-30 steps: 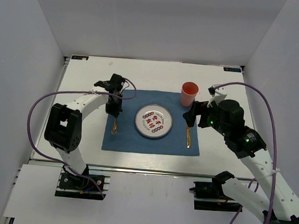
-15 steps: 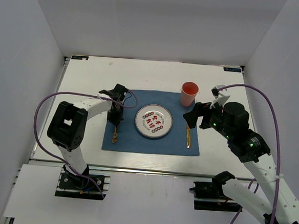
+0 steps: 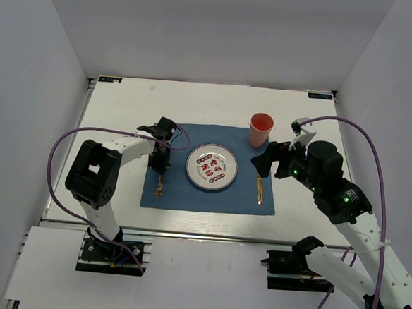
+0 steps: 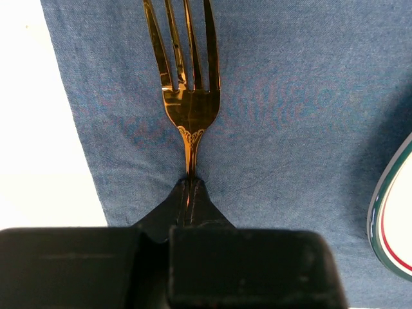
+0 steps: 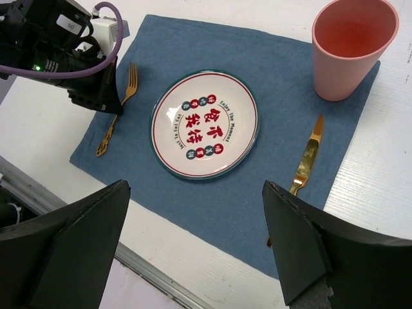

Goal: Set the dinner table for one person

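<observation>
Top: white dinner table (image 3: 124, 106) fills the floor between plain white walls (image 3: 51, 45); blue placemat (image 3: 189, 196) sits mid-table, near the front edge.
Left wrist: left gripper (image 4: 190, 187) pinched tight on fork (image 4: 190, 96) by the placemat's left edge.
Right wrist: right gripper (image 5: 196, 219) spread wide, holding nothing, above plate (image 5: 205, 123), cup (image 5: 353, 48), knife (image 5: 306, 161).

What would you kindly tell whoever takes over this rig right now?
Left gripper: shut on the fork, which is down on the blue placemat, left of the plate.
Right gripper: open, empty, over the knife's far end.
Done: plate centred on placemat; knife to its right; pink cup at the far right corner.
To do: likely just release the fork and pull both arms back off the dinner table.
</observation>
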`<action>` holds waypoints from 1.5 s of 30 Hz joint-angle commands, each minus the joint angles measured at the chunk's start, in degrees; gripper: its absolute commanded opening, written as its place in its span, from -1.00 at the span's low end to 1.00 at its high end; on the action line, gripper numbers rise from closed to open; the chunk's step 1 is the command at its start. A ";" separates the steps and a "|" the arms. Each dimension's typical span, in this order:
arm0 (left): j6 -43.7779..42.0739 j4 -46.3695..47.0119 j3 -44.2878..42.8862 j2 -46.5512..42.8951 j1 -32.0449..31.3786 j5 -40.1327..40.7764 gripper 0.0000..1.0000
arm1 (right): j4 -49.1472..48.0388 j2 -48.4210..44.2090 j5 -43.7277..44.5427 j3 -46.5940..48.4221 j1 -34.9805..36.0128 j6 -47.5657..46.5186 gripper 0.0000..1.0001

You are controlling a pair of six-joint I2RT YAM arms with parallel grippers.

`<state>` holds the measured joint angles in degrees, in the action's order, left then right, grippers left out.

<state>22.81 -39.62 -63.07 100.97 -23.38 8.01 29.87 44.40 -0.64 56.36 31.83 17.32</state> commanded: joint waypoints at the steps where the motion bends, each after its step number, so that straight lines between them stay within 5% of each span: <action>1: 0.92 0.24 0.67 -0.69 -0.35 1.22 -1.00 | -2.45 -0.37 -0.67 -0.20 -0.11 -0.01 0.78; 6: 1.54 -0.90 0.14 0.37 -1.40 0.87 -1.00 | -2.80 -0.28 -0.85 -0.46 -0.02 0.26 0.78; 11: 2.41 -1.78 0.14 -1.74 -1.94 2.27 -0.42 | -2.71 -0.28 -0.59 -0.37 -0.02 0.34 0.78; 20: 3.56 -6.43 -3.11 -6.13 -3.08 5.69 -0.24 | -2.71 -0.11 -0.67 -0.11 -0.11 0.43 0.78; 27: 8.74 -13.81 -6.98 -21.03 -3.08 13.25 0.08 | 2.62 0.51 9.04 3.74 0.07 0.78 0.79; 28: 9.01 -14.52 -7.59 -23.51 -3.08 14.22 0.17 | 4.74 1.12 11.61 5.06 -0.10 1.04 0.79; 30: 9.88 -17.23 -8.38 -30.87 -3.08 17.12 0.96 | 10.70 1.83 18.71 8.22 -0.19 1.66 0.79; 37: 11.29 -27.96 -12.69 -48.82 -2.38 25.64 0.96 | 22.41 -2.65 24.98 13.51 0.07 -0.79 0.79; 45: 13.93 -39.39 -20.33 -56.22 -2.38 30.93 0.96 | 31.74 -6.52 32.02 21.25 0.25 -0.71 0.79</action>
<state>35.09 -72.10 -80.60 45.21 -25.98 35.68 57.36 39.59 27.86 75.16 31.90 17.41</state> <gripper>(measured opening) 0.975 0.893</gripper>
